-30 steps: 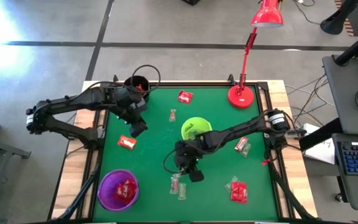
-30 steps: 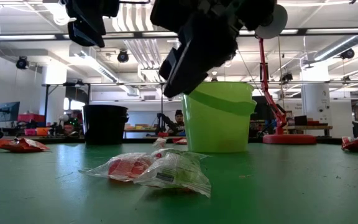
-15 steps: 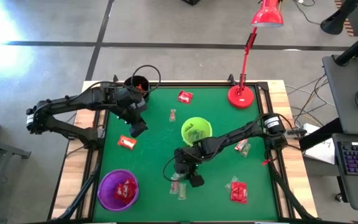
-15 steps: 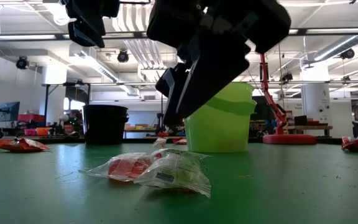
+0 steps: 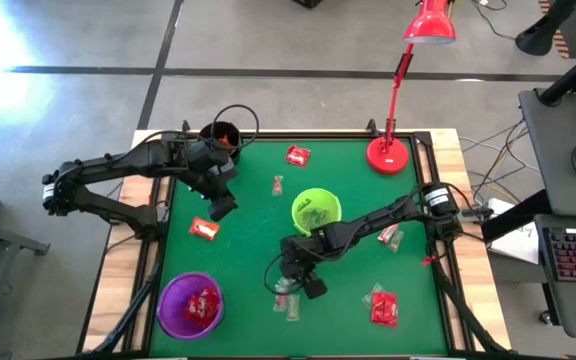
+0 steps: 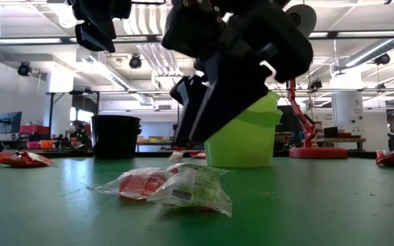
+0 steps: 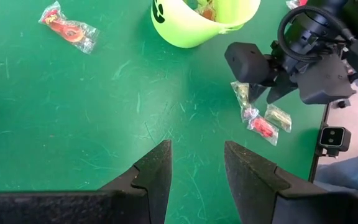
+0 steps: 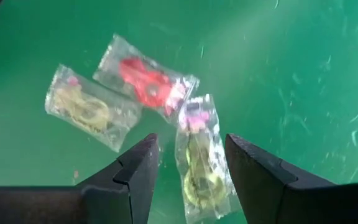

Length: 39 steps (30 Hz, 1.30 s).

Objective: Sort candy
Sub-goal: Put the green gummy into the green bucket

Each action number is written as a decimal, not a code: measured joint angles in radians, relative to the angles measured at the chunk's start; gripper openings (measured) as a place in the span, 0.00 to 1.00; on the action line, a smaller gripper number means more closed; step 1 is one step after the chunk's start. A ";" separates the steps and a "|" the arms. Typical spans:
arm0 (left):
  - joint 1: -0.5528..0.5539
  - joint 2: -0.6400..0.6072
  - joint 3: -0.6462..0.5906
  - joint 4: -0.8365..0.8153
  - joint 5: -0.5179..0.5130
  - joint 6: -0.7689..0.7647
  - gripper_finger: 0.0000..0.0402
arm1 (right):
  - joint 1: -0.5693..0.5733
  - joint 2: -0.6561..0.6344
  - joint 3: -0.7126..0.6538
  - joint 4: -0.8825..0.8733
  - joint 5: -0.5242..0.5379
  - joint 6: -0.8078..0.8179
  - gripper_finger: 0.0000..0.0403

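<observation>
No writing can be read on any wrapper; a small label on the nearest clear packet [image 6: 183,193] is too blurred to make out. The right gripper [image 8: 188,163] hangs low over three clear-wrapped sweets [image 5: 286,297] near the table's 6 o'clock edge, fingers apart, one packet [image 8: 199,162] lying between them, unpinched. The gripper's bulk hides part of the green cup [image 6: 245,133] behind it. A purple cup [image 5: 190,304] at 7 o'clock holds red candy. More red sweets [image 5: 383,307] lie at 5 o'clock. The left gripper [image 7: 194,167] hovers at 10 o'clock, fingers apart, empty, above a red sweet [image 5: 204,229]. A black cup [image 5: 223,133] stands at 11 o'clock, a red lamp [image 5: 389,152] at 1 o'clock.
</observation>
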 joint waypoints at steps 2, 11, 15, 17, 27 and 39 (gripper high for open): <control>0.000 0.000 0.000 0.000 0.000 -0.001 0.32 | 0.000 0.000 -0.014 0.000 0.003 0.000 0.45; 0.000 0.000 0.000 0.003 0.000 -0.004 0.32 | 0.000 0.046 -0.029 0.028 0.004 0.001 0.45; 0.000 0.000 0.000 0.003 0.000 -0.004 0.32 | 0.000 0.060 -0.027 0.018 0.004 0.029 0.44; 0.000 0.000 0.000 0.003 0.000 -0.004 0.32 | 0.000 0.060 -0.027 0.004 0.004 0.064 0.41; 0.000 0.000 0.000 0.002 -0.001 -0.004 0.32 | 0.000 0.043 -0.029 -0.016 -0.001 0.131 0.05; 0.000 0.000 0.000 0.000 -0.002 -0.008 0.32 | 0.000 -0.073 0.074 -0.177 0.043 0.248 0.03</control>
